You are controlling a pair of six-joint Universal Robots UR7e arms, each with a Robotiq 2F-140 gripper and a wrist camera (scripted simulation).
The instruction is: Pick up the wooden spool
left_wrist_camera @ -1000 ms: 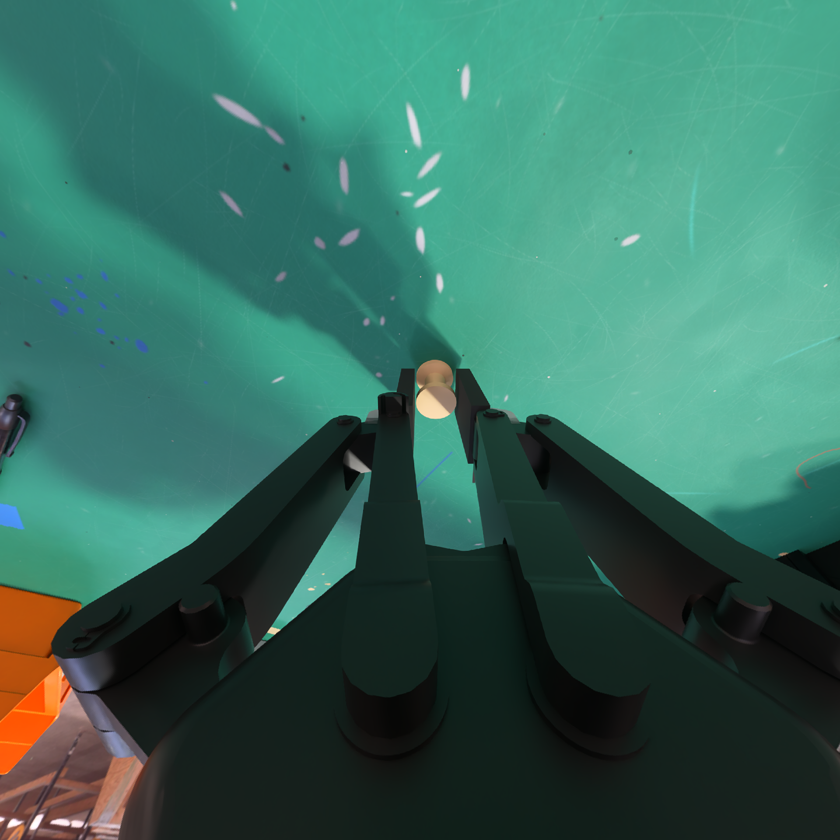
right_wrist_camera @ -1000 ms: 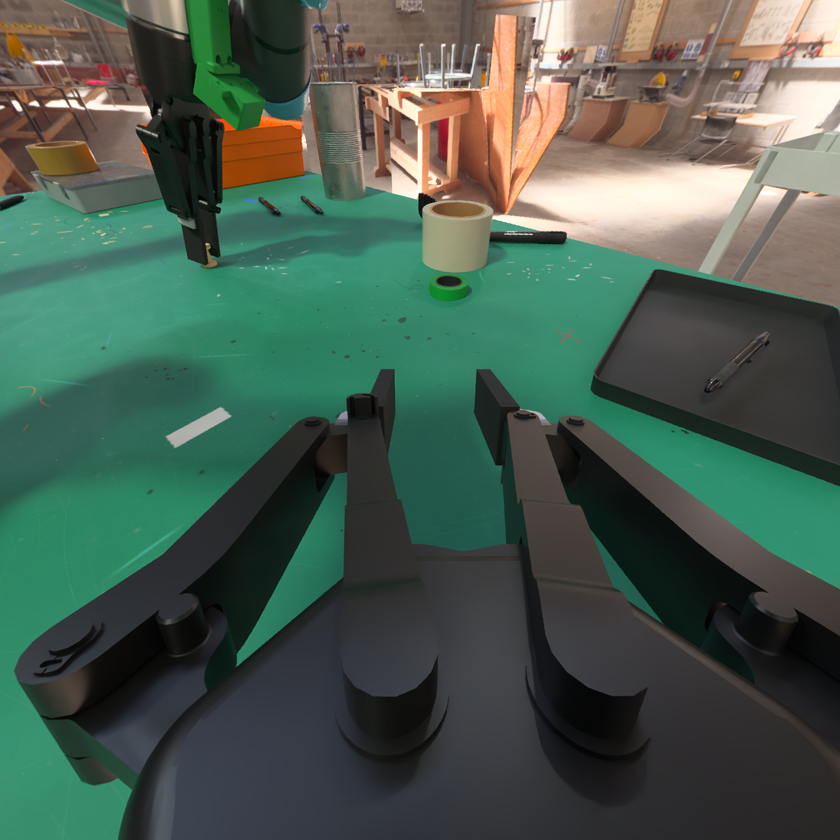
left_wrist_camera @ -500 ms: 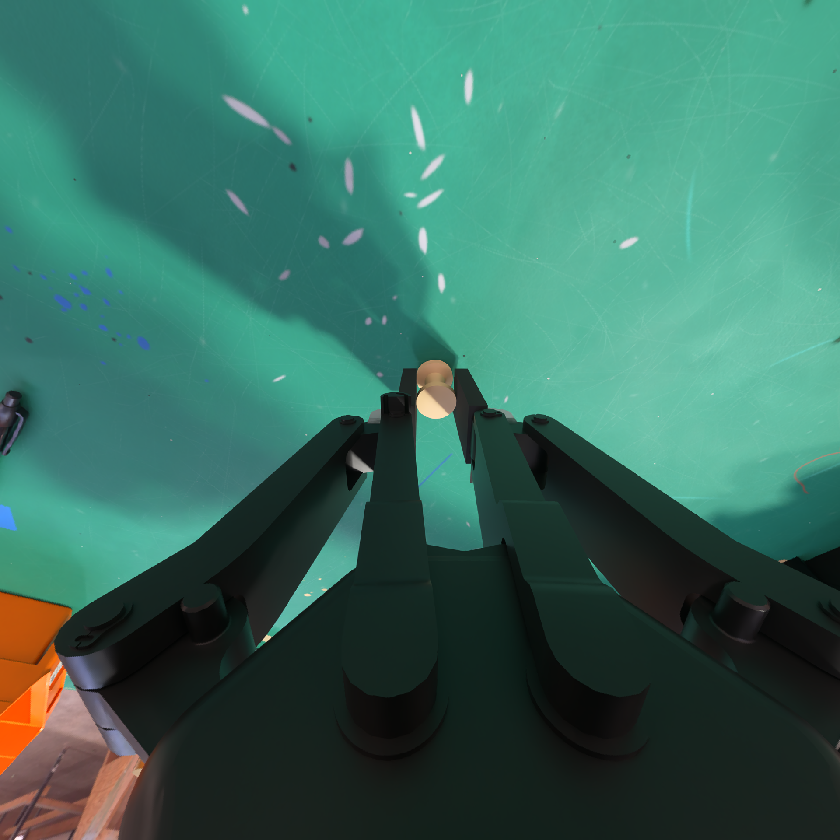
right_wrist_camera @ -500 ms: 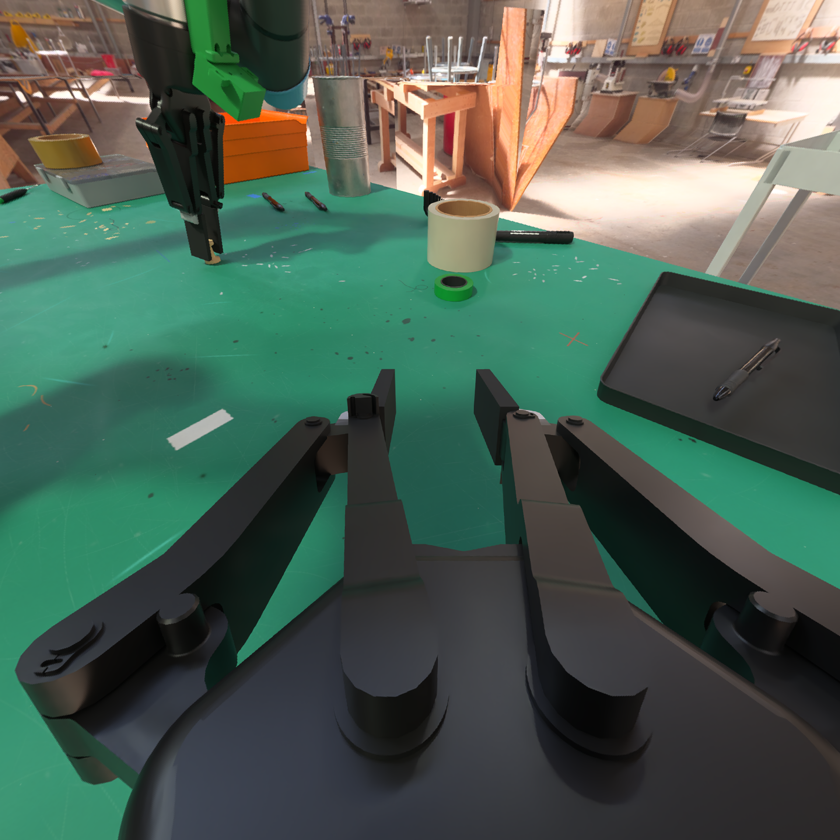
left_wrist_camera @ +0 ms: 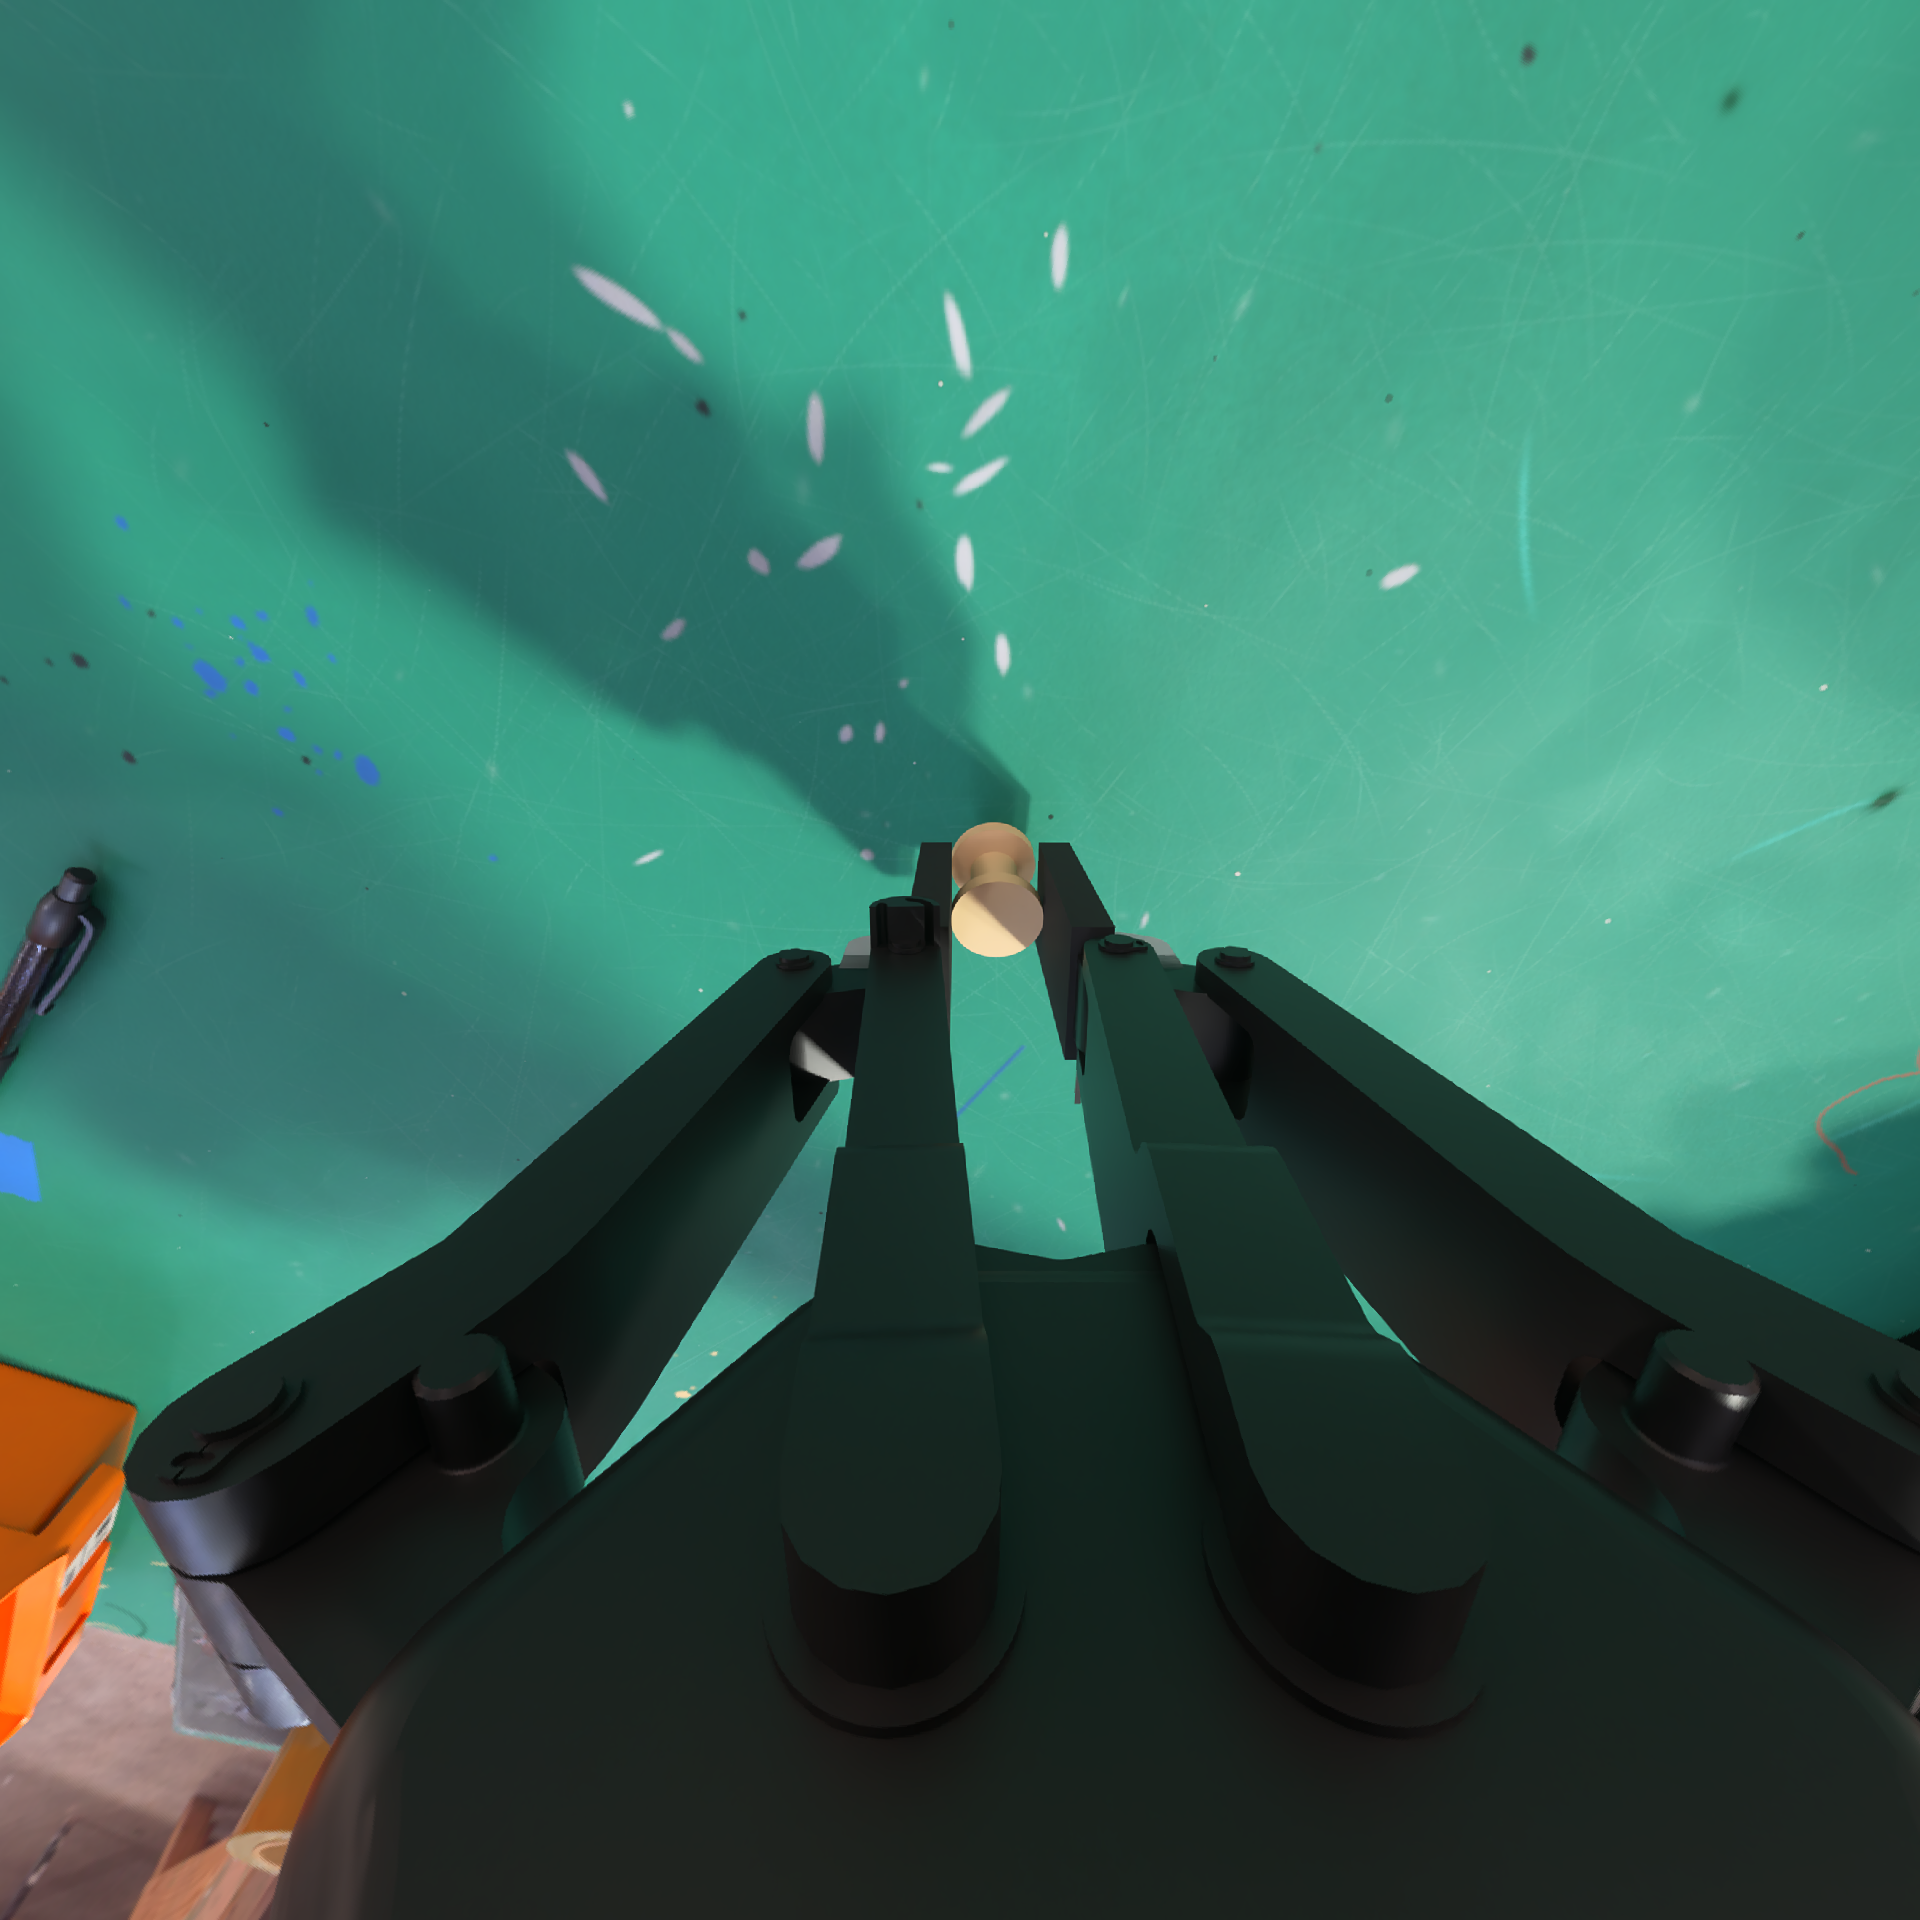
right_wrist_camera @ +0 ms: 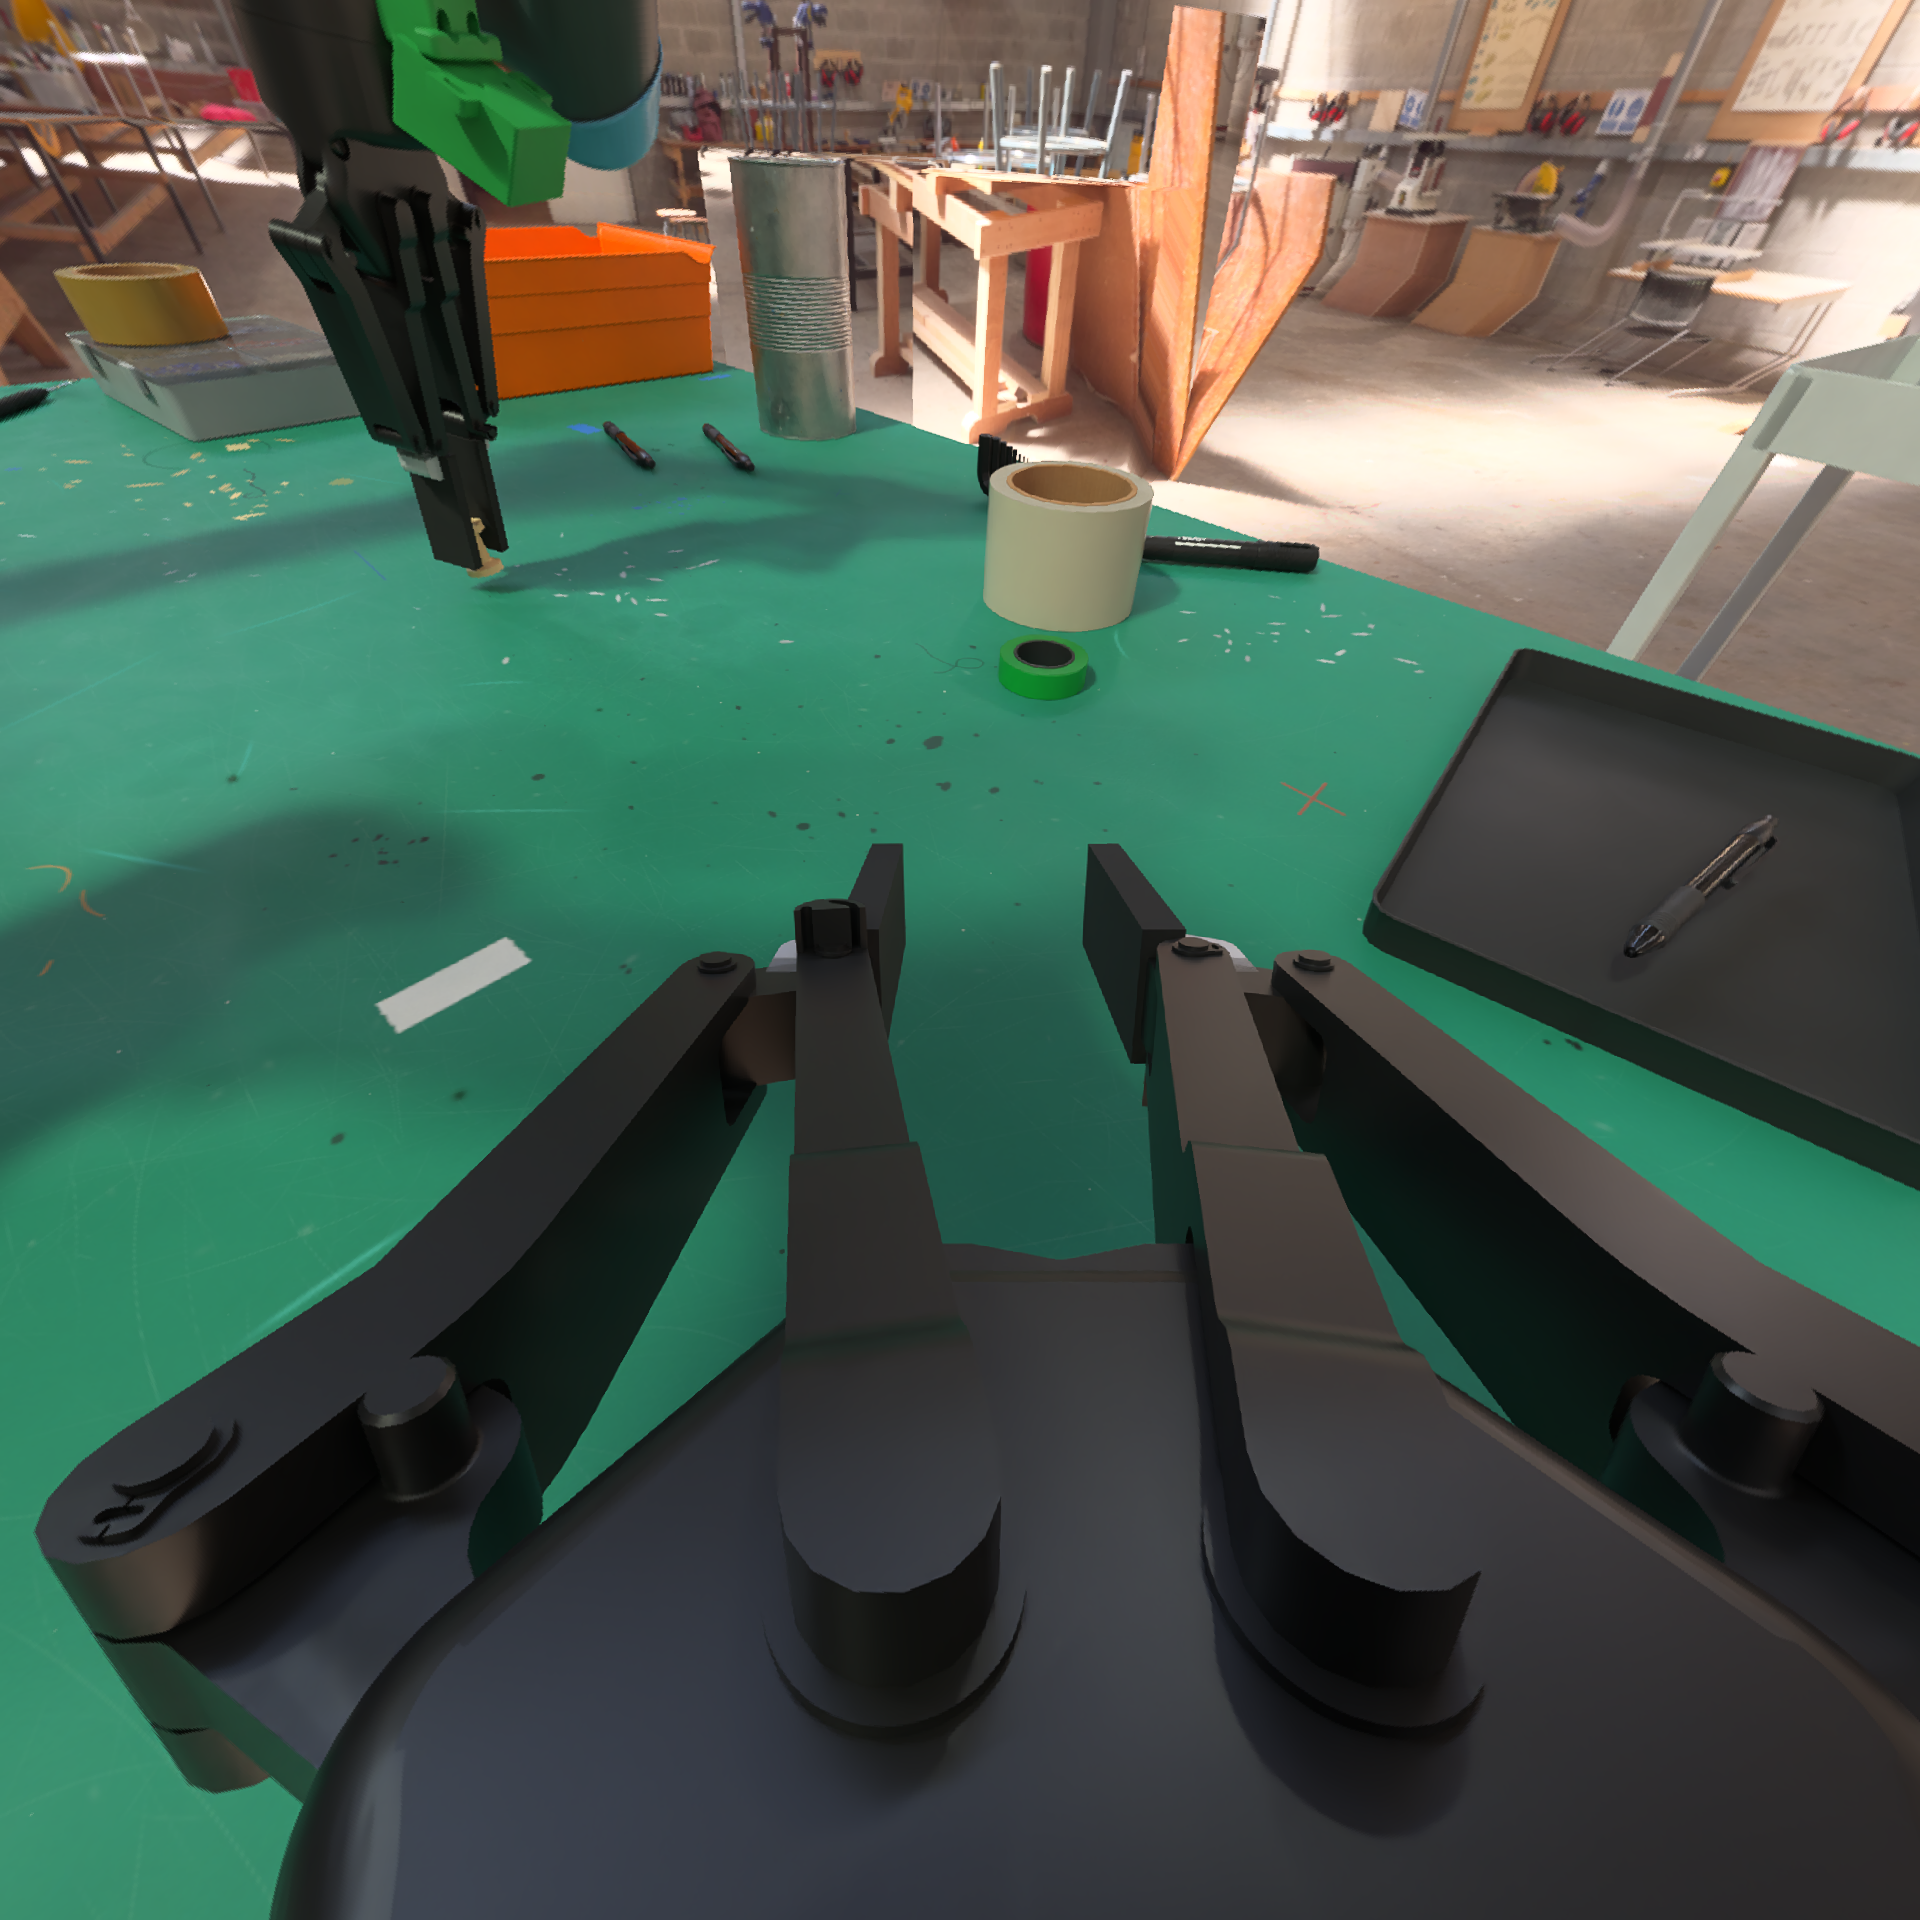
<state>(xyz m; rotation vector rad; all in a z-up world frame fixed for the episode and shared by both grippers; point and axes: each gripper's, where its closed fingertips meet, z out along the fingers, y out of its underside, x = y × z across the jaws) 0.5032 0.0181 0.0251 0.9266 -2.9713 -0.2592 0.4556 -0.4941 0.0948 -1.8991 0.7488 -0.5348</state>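
The left gripper (left_wrist_camera: pixel 994 888) is clamped on the wooden spool (left_wrist_camera: pixel 995 891), just above the green mat (left_wrist_camera: pixel 1455 520). Grasp looks made; next, a straight lift

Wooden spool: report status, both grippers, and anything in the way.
Left gripper shut on wooden spool, low over green mat. Right gripper open, empty, well clear. Nothing in the way; cream tape roll off to the side.

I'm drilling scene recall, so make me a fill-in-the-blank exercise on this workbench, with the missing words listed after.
1. The left pincer is shut on the wooden ____.
2. The pen lies in the black ____.
3. The small green tape roll lies in front of the larger ____-coloured roll.
4. The right pincer holds ____.

Missing words: spool; tray; cream; nothing
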